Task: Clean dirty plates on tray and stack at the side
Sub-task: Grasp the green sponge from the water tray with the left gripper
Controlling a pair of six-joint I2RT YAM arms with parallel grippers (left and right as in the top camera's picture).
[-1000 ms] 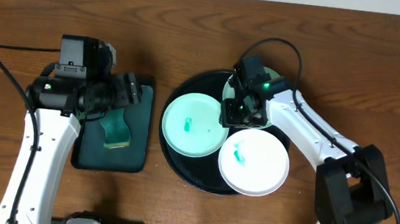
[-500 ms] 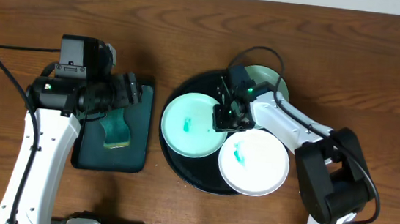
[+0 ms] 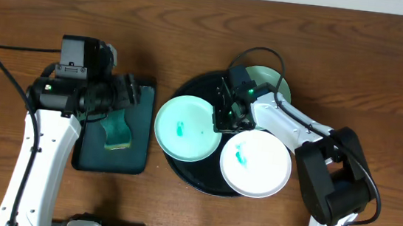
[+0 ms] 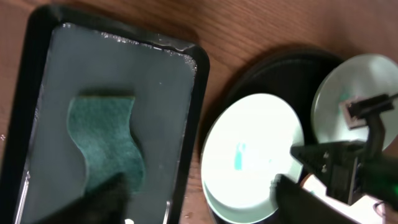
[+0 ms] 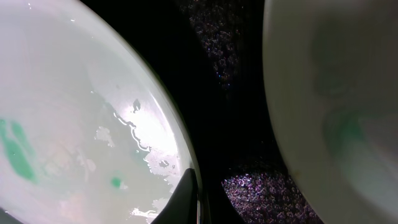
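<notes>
The right gripper (image 3: 225,117) is clamped on the right rim of a smeared mint plate (image 3: 185,130). The plate lies to its left, overhanging the black tray (image 3: 191,88) toward the left gripper (image 3: 133,91), whose jaws stand apart above the sponge (image 3: 117,128).

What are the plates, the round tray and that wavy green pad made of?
Mint plate, white plate, rear plate: smooth, glossy, perhaps glazed ceramic or melamine; wet highlights show. Round black tray: glossy, likely plastic, beaded with droplets. Green sponge: matte, fibrous-looking, likely scouring foam.
</notes>
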